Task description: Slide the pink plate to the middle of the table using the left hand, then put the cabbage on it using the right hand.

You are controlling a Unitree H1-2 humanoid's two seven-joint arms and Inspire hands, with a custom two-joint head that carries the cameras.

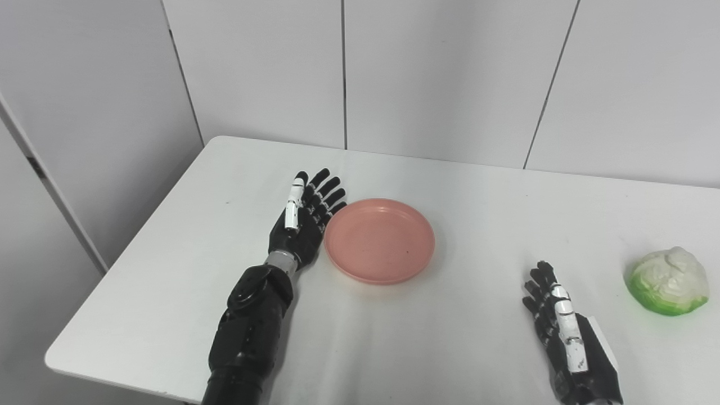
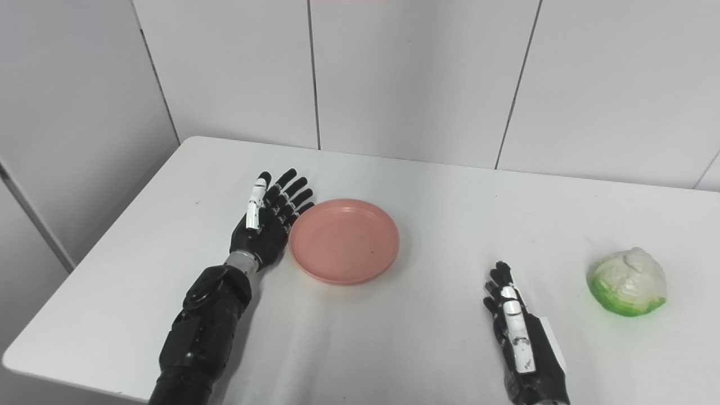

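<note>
The left robot hand point(image 1: 301, 228), fingers spread and empty, stands edge-on against the round pink plastic plate point(image 1: 379, 240) at its 9 o'clock side, evidently placed to push it along the white tabletop point(image 1: 478, 337), while the right robot hand point(image 1: 562, 332) waits open and empty, with the green-and-white cabbage point(image 1: 668, 280) at its 2 o'clock.

The surface point(image 1: 461, 315) under my arms looked smooth and matt white, like laminate, with a soft sheen. The pink plate point(image 1: 379, 241) looked like smooth plastic, faintly glossy at its rim. The cabbage point(image 1: 668, 280) near the right edge looked like moulded plastic, bumpy, slightly shiny. My left hand point(image 1: 301, 225) and right hand point(image 1: 562, 329) were glossy black plastic with white panels, my fingers point(image 1: 332, 194) segmented and hard-looking.
</note>
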